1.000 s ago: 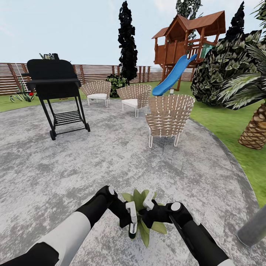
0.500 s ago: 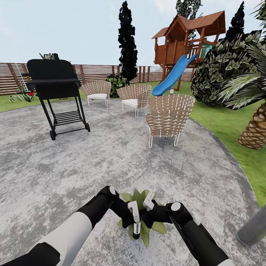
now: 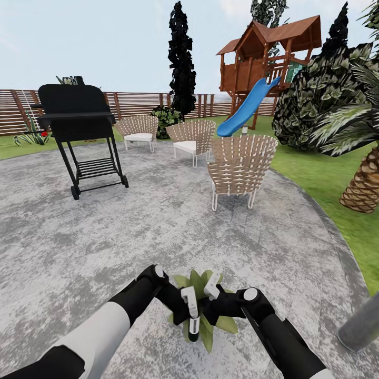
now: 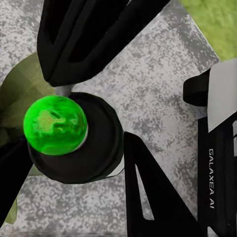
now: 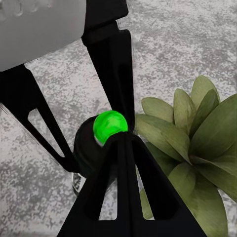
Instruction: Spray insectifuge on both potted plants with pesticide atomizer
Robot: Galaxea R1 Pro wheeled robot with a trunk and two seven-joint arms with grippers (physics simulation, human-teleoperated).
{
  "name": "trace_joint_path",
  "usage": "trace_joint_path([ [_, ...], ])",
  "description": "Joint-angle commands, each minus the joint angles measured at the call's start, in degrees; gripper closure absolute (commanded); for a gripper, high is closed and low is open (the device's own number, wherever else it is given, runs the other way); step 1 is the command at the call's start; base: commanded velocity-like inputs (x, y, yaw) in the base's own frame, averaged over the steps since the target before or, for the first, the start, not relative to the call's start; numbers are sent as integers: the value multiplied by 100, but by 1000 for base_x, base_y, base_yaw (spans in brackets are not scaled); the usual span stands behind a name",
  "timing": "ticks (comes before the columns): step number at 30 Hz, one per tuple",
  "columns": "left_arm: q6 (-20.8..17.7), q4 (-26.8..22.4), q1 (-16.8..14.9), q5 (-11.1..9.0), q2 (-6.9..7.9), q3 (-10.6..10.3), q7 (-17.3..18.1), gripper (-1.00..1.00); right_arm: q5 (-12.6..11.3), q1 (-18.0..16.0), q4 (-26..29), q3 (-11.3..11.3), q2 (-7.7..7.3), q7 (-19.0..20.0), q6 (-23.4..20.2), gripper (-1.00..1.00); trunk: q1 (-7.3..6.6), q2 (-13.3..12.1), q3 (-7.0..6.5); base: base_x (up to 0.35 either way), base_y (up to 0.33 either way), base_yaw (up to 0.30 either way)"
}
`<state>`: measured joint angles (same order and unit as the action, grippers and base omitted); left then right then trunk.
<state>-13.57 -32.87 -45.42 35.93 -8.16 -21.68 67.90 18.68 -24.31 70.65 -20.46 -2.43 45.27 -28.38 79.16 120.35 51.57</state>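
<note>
Both arms meet low at the near edge of the round grey paved patio [image 3: 158, 231]. The left gripper [image 3: 185, 305] holds the slim dark bottle with a white spray head [image 3: 192, 318] just beside the low rosette of pointed green leaves [image 3: 202, 302], with the right gripper [image 3: 213, 295] just beside it. Farther back on the paving, the black wheeled grill [image 3: 79, 131] stands left and three woven slatted chairs [image 3: 239, 168] stand centre-right. Behind them runs the brown slatted fence [image 3: 131, 102], with the wooden playhouse with a blue slide [image 3: 263, 68] on the lawn at right.
</note>
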Motion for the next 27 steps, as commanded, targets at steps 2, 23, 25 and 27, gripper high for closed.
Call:
trace_joint_path([
  [2, -59, 35, -2, 48, 32, -20, 23, 100, 39, -4, 10, -5, -3, 26, -19, 100, -1, 2, 5, 0, 0, 0],
  [23, -154, 298, 253, -1048, 1225, 1483, -3146, 100, -4, 119, -1791, 4098, -3, -2008, 3373, -100, -1, 2, 5, 0, 0, 0],
  [25, -155, 300, 253, -1341, 1225, 1506, -3385, 100, 1, 125, -1989, 4387, -9, -2035, 3636, -100, -1, 2, 5, 0, 0, 0],
  [27, -158, 300, 253, -1471, 1225, 1514, -3470, 100, 9, 129, -2126, 4491, -11, -2038, 3800, -100, -1, 2, 5, 0, 0, 0],
])
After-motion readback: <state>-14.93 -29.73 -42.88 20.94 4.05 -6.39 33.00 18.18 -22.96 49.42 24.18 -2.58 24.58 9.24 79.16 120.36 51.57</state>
